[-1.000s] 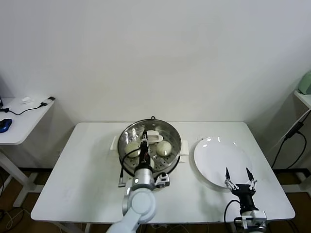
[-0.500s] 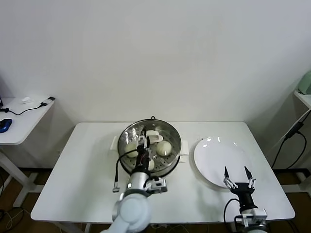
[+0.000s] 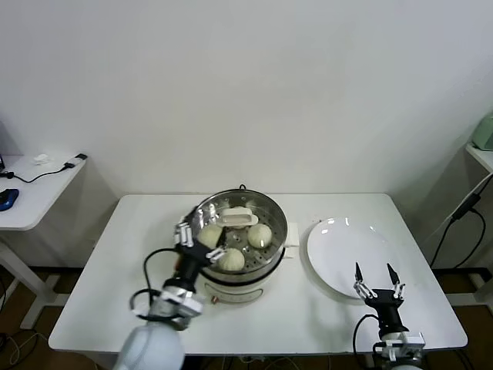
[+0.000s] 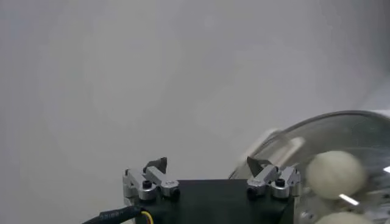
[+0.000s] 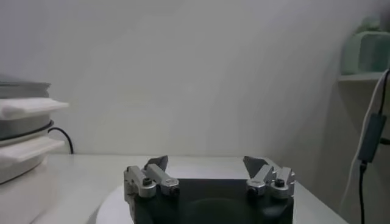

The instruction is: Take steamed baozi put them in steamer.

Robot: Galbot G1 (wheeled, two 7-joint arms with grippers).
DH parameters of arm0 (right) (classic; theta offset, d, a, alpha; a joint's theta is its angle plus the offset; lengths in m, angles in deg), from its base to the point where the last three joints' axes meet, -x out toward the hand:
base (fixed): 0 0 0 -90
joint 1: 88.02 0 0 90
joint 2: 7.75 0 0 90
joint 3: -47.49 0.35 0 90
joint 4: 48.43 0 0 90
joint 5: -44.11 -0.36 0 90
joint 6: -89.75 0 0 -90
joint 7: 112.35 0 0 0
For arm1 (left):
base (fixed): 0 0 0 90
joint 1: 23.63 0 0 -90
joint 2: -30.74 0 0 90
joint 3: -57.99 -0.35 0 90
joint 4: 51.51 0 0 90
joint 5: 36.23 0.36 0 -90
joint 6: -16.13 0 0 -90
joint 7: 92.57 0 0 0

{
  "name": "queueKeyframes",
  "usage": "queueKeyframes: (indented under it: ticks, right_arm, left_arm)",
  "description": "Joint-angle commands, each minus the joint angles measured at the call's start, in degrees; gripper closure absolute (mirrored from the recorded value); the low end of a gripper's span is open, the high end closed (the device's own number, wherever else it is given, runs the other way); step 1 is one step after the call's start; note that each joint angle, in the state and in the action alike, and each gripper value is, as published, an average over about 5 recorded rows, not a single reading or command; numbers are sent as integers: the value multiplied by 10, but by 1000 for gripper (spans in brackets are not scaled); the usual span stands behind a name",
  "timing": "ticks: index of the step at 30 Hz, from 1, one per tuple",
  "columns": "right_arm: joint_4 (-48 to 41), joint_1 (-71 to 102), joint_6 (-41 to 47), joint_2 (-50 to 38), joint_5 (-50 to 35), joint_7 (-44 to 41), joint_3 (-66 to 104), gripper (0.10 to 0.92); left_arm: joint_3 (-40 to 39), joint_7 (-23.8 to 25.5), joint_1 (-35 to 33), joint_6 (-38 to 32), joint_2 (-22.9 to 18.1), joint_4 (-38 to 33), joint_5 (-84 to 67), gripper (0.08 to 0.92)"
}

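Observation:
The steamer [image 3: 271,248] stands mid-table, a shiny steel pot on a white base. Three cream-white baozi lie on its perforated tray: one at the left [image 3: 211,230], one at the right [image 3: 259,235], one at the front [image 3: 232,260]. My left gripper [image 3: 199,242] hangs open by the pot's front-left rim, holding nothing. In the left wrist view the open left gripper [image 4: 207,164] is empty, with the steamer [image 4: 359,125] and a baozi [image 4: 336,174] off to one side. My right gripper [image 3: 375,280] waits open over the plate's near edge; the right wrist view shows this right gripper [image 5: 207,162] empty.
A flat white plate [image 3: 347,245] lies right of the steamer, bare. A white handle tops the clear lid on the steamer. A side table [image 3: 35,189] with cables stands far left. The steamer's edge [image 5: 21,115] shows in the right wrist view.
My left gripper opened and drew back from the lid's handle toward the steamer's front-left rim. A baozi now shows clearly at the front of the tray where the arm partly hid it. The right arm stayed still.

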Motion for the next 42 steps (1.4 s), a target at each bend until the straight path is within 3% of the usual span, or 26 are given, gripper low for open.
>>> queueKeyframes:
  ticks: [1,9,14,24,42]
  right_arm:
    - [-1,3,-17,-2,-12,-8,-3,203]
    - [-13,-3,-19,2,-11,-5,-4,203]
    - [-12,-2,-12,4,-9,-7,-5,203]
    - [-9,4,-8,-1,-6,-10,-4,203]
    - [-9,7,-17,0,10,-9,-6,203]
  left_arm:
    - [290,-38,-111,-210,43,48,-594,177]
    - [235,-33,-120,-269,29,166,-519,177]
    - [192,-34,-122,-290,15,200,-478,177]
    - [149,-33,-123,-295,6,198,-440,177]
    - [141,-32,-139,-293,2,173,-426,177]
